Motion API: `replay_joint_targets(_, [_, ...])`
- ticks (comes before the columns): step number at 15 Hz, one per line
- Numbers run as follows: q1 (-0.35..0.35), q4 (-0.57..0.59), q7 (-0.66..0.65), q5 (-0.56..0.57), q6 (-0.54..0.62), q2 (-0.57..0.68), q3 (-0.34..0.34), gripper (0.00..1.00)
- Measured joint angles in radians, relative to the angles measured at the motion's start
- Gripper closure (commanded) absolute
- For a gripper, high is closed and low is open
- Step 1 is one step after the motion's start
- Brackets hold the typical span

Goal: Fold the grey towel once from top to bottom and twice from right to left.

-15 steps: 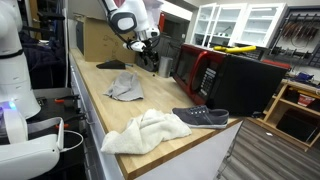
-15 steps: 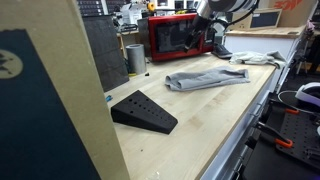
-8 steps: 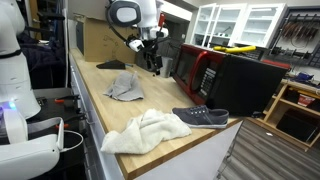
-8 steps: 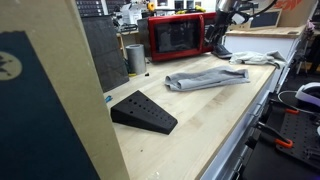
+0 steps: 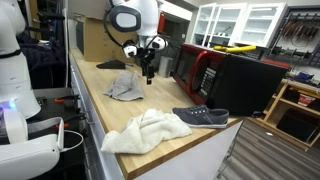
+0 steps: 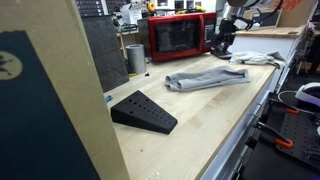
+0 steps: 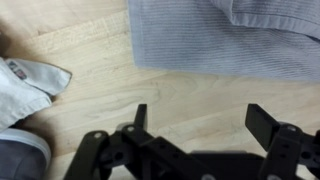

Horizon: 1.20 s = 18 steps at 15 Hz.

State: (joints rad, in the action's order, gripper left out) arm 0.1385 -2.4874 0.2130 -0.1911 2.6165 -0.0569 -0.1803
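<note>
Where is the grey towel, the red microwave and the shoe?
grey towel [image 5: 125, 88]: in an exterior view, middle of the crumpled cloth.
red microwave [image 6: 178, 38]: in an exterior view, on its door.
shoe [image 5: 201, 117]: in an exterior view, on its side.

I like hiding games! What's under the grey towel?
The grey towel lies on the wooden counter. Its folds cover anything beneath, so that cannot be seen.

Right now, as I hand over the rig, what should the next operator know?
Tool: open, empty, above bare wood beside the grey towel, not touching it.
Grey towel: lies rumpled on the wooden bench, near the red microwave.
Done: no neat fold can be confirmed.
Left: grasp an edge, fold top to bottom, then twice right to left.
</note>
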Motion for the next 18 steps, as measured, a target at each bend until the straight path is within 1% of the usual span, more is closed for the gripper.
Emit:
replay_joint_targets(3, [0.018,-0.003,-0.027,0.0,-0.016,0.016,-0.005,0.0])
replay_joint_targets(11, [0.059,-0.06,-0.021,-0.012,-0.052,0.016,-0.045,0.0])
replay_joint_targets(15, [0.061,-0.079,0.017,-0.089,-0.054,0.028,-0.049,0.0])
replay_joint_targets(18, [0.061,-0.079,0.088,-0.165,-0.056,0.046,-0.048,0.0])
